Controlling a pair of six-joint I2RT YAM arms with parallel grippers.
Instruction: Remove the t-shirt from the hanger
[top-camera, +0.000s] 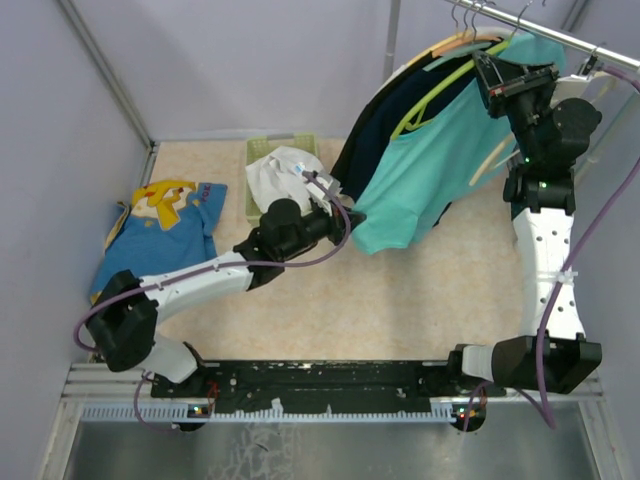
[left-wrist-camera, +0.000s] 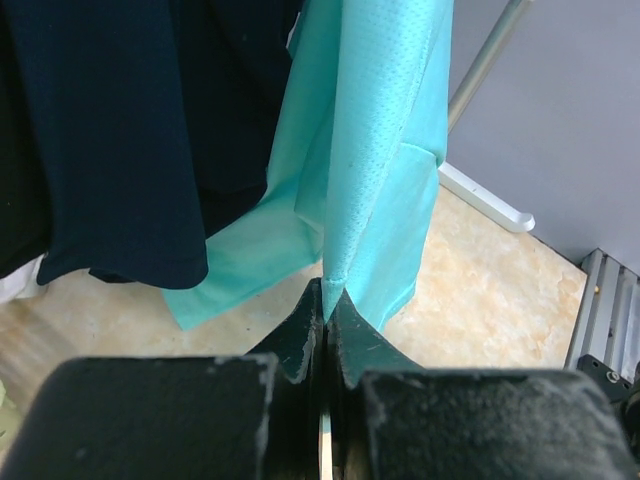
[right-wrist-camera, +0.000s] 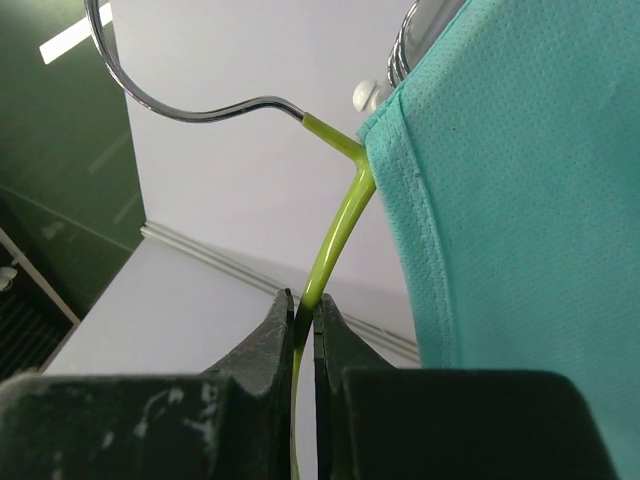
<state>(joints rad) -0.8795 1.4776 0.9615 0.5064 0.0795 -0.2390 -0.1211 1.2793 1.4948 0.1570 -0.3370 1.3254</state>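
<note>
A teal t-shirt (top-camera: 420, 175) hangs from a lime-green hanger (top-camera: 440, 95) on the rail at the upper right. My left gripper (top-camera: 345, 213) is shut on the shirt's lower hem; in the left wrist view the teal t-shirt (left-wrist-camera: 375, 150) runs down into the pinched fingertips (left-wrist-camera: 345, 310) of my left gripper (left-wrist-camera: 326, 300). My right gripper (top-camera: 508, 82) is up by the rail, shut on the hanger. In the right wrist view the green hanger arm (right-wrist-camera: 335, 240) passes between the closed tips of my right gripper (right-wrist-camera: 303, 305), with the t-shirt's collar (right-wrist-camera: 500, 200) just to the right.
Dark navy shirts (top-camera: 400, 110) hang beside the teal one on the metal rail (top-camera: 570, 40). A blue and yellow garment (top-camera: 165, 230) lies on the floor at left. A green basket (top-camera: 262, 160) holds a white cloth (top-camera: 285, 175). Walls enclose the space.
</note>
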